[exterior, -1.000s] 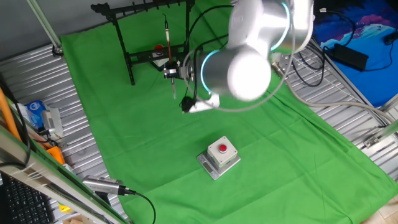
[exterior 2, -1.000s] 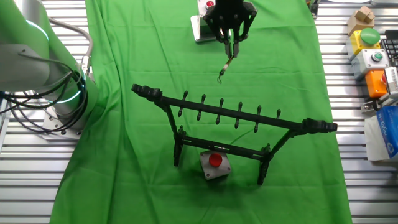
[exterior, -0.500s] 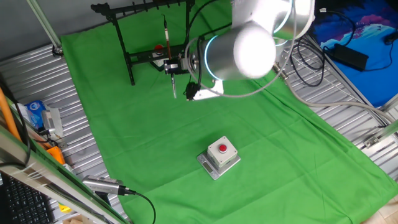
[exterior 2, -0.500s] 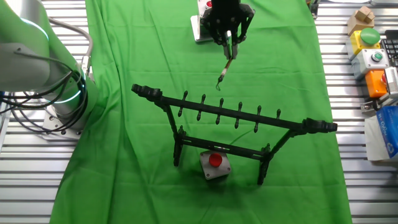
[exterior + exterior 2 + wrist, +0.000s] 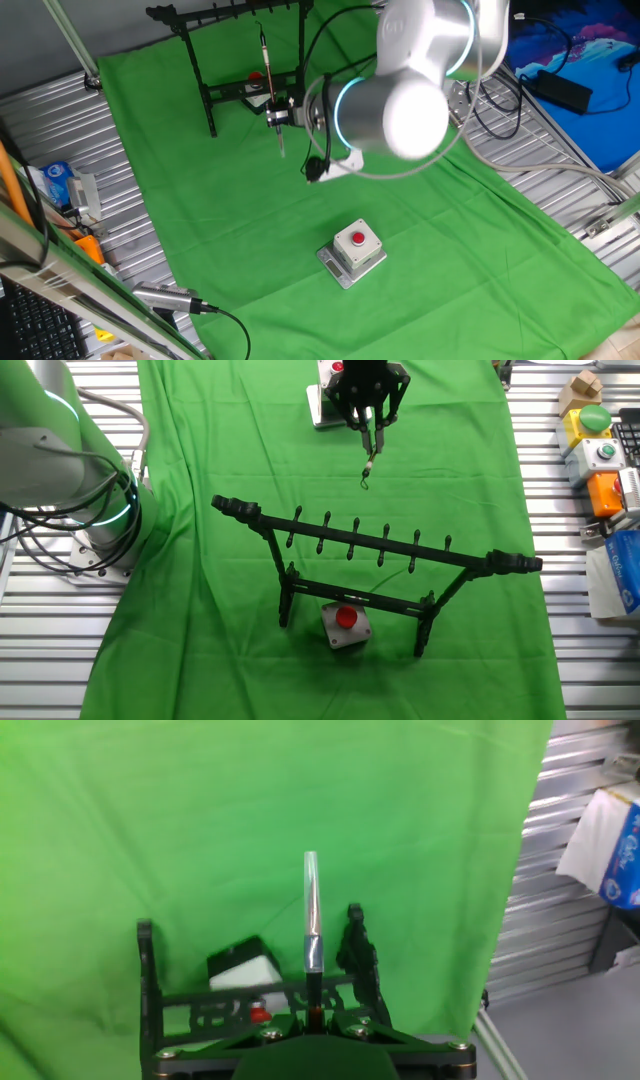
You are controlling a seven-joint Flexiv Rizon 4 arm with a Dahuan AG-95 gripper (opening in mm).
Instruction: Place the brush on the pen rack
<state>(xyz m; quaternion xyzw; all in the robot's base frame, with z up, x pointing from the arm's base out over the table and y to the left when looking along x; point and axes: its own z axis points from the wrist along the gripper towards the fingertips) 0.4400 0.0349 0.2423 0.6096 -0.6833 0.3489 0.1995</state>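
The brush (image 5: 270,85) hangs upright in the upper middle of one fixed view, pinched mid-shaft by the gripper (image 5: 279,113), whose fingers are closed narrowly on it. That upright hold probably lets its top loop reach a peg. The pen rack (image 5: 370,550) stands at the centre of the other fixed view, apart from the brush (image 5: 369,464) above it.

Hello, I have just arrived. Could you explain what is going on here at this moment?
The robot's gripper is shut on the brush, holding it above the green cloth. The pen rack stands apart from it, with nothing on its top bar, so the brush is not yet placed.
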